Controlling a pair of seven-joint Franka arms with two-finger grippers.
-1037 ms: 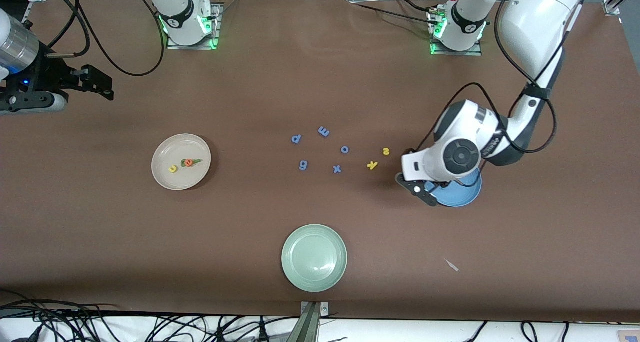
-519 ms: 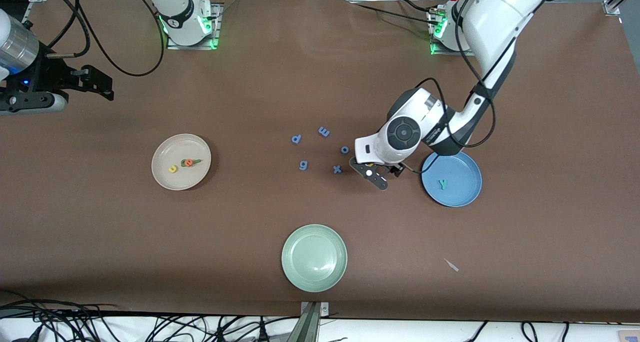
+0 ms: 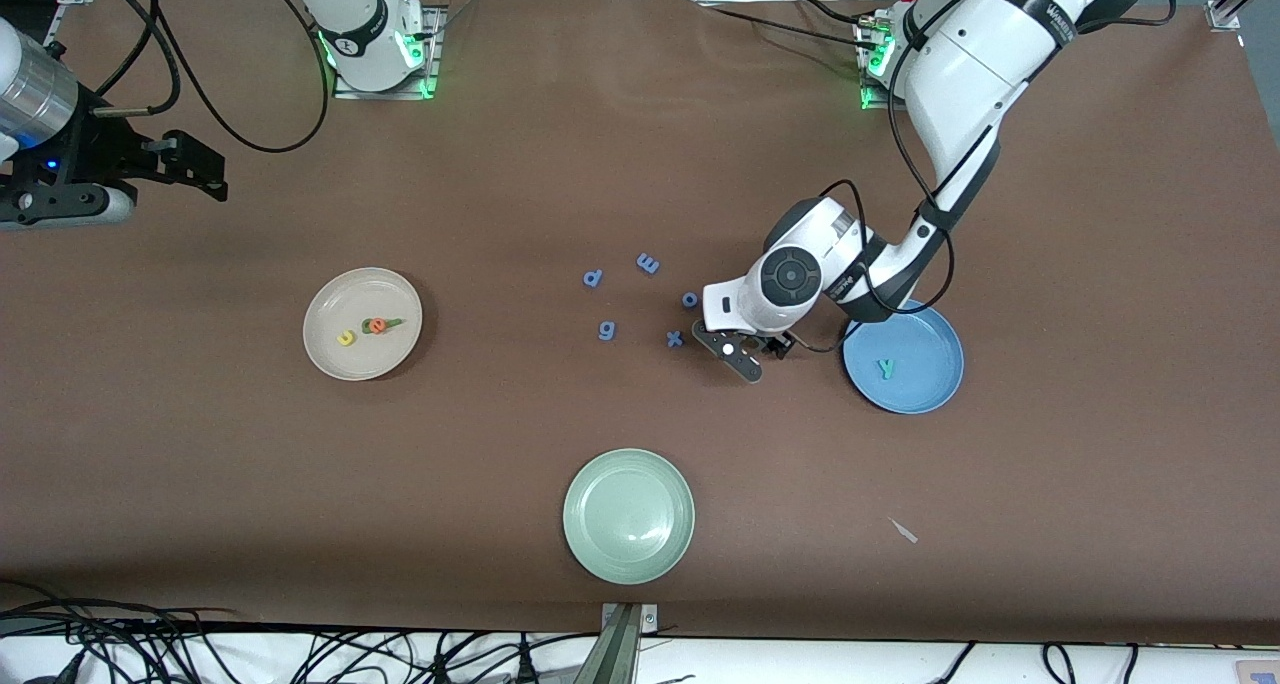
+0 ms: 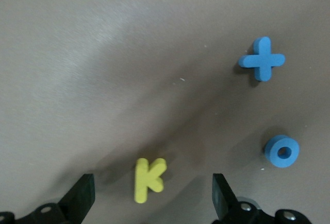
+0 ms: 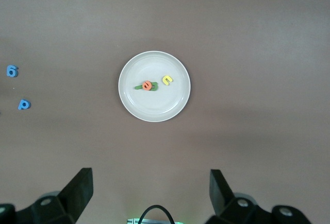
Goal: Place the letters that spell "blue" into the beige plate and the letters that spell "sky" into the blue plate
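My left gripper (image 3: 745, 352) (image 4: 152, 198) hovers low over the table beside the blue plate (image 3: 925, 394), open, with the yellow k (image 4: 148, 179) lying flat between its fingers (image 4: 82, 197), untouched. The arm hides the k and the yellow s in the front view. A teal y (image 3: 885, 367) lies in the blue plate. The beige plate (image 3: 335, 359) (image 5: 135, 108) holds a yellow u (image 3: 346, 338) (image 5: 167, 80), an orange e (image 3: 377, 326) (image 5: 147, 85) and green pieces (image 3: 393, 322) under the e. My right gripper (image 3: 195, 169) (image 5: 149, 183) waits open, high over the table by the beige plate.
Periwinkle letters lie mid-table: p (image 3: 593, 278), m (image 3: 648, 262), o (image 3: 690, 299) (image 4: 281, 151), g (image 3: 606, 331), x (image 3: 675, 339) (image 4: 262, 59). A pale green plate (image 3: 628, 515) sits near the front edge. A small white scrap (image 3: 903, 530) lies nearby.
The left arm has swung from over the blue plate toward mid-table and now hangs over the k. The teal y shows in the blue plate. The right arm stayed still.
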